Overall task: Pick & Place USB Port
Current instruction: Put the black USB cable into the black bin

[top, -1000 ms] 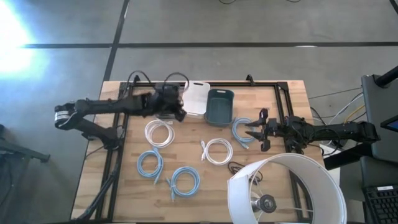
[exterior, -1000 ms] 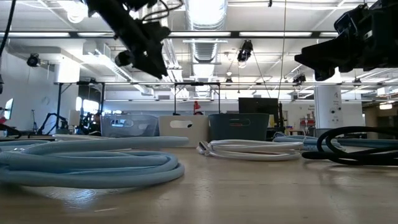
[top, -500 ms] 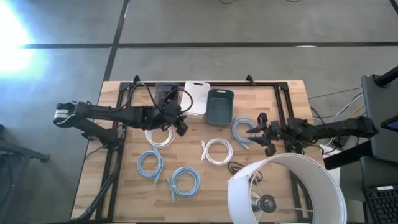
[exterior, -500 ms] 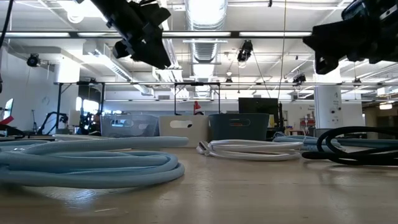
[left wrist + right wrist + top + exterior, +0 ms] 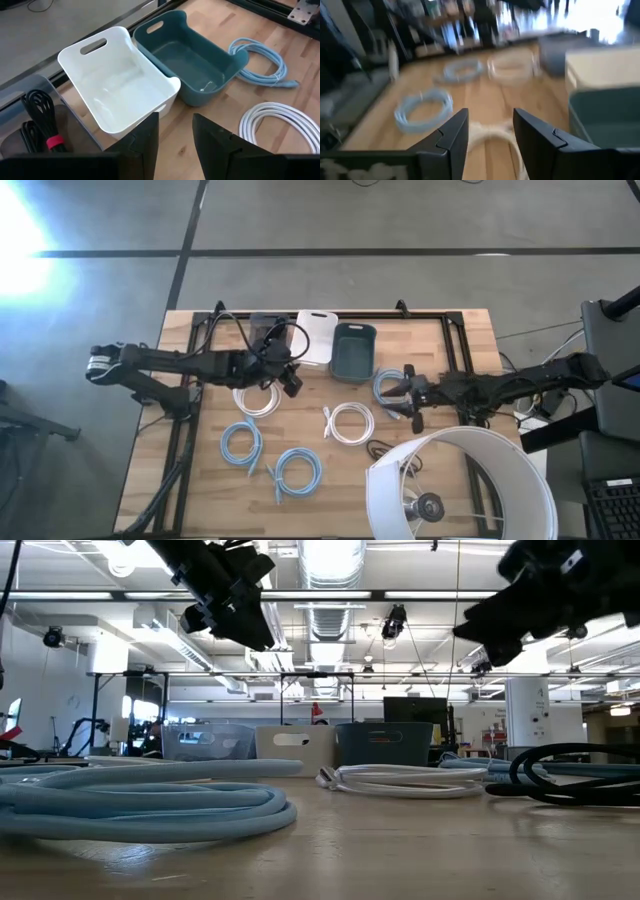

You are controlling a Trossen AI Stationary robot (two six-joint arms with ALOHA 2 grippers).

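Observation:
Several coiled cables lie flat on the wooden table: white ones (image 5: pixel 257 395) (image 5: pixel 350 422), light blue ones (image 5: pixel 241 442) (image 5: pixel 297 470) (image 5: pixel 392 390) and a black one (image 5: pixel 380 448). My left gripper (image 5: pixel 290 382) hangs open and empty above the far-left white coil's right side, near the bins; its wrist view shows the open fingers (image 5: pixel 175 137). My right gripper (image 5: pixel 408 402) is open and empty above the right light blue coil, pointing toward the table's left; its wrist view (image 5: pixel 490 137) looks over a white coil (image 5: pixel 492 140).
Three bins stand in a row at the far edge: a clear one with black cables (image 5: pixel 267 330), a white one (image 5: pixel 318 337) and a teal one (image 5: pixel 352 350). A big white lampshade (image 5: pixel 460 485) fills the near right corner. A black frame (image 5: pixel 455 340) rims the table.
My left gripper has come from over the clear bin toward the near edge and a little right, and has then kept still. My right gripper has reached toward the table's left and swung over the right light blue coil. No cable has moved.

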